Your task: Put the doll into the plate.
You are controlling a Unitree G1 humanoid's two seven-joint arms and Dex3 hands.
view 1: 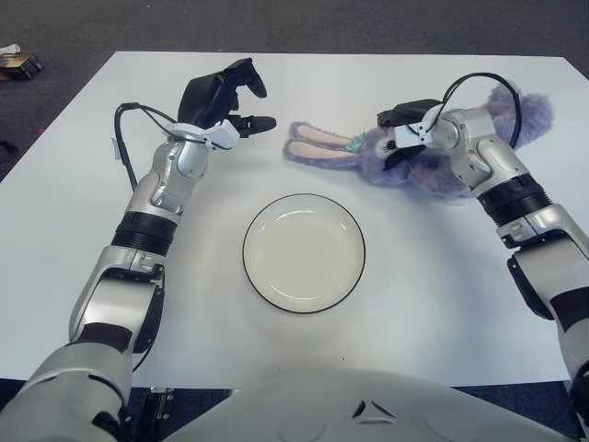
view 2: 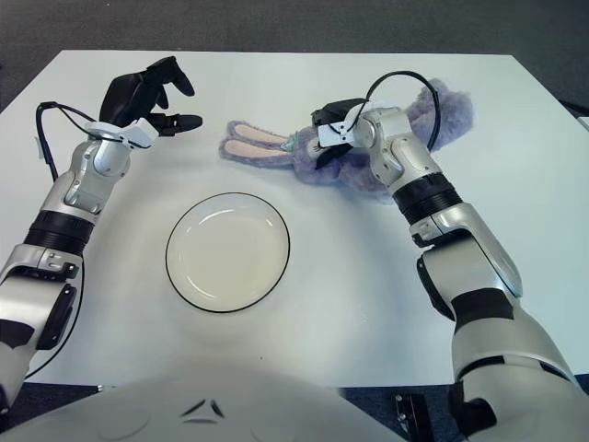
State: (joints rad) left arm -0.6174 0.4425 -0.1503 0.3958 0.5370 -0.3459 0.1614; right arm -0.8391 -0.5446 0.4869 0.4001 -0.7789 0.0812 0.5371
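Right hand fingers closed on doll beyond plate; left hand fingers mostly closed, holding nothing.

- A white counter carries a round white plate with a dark rim, near the middle.
- A purple plush doll with long ears lies beyond the plate, ears pointing toward the left.
- The right robot hand is on the doll's head, fingers curled into the plush.
- The left robot hand hovers left of the ears, fingers mostly closed, holding nothing.
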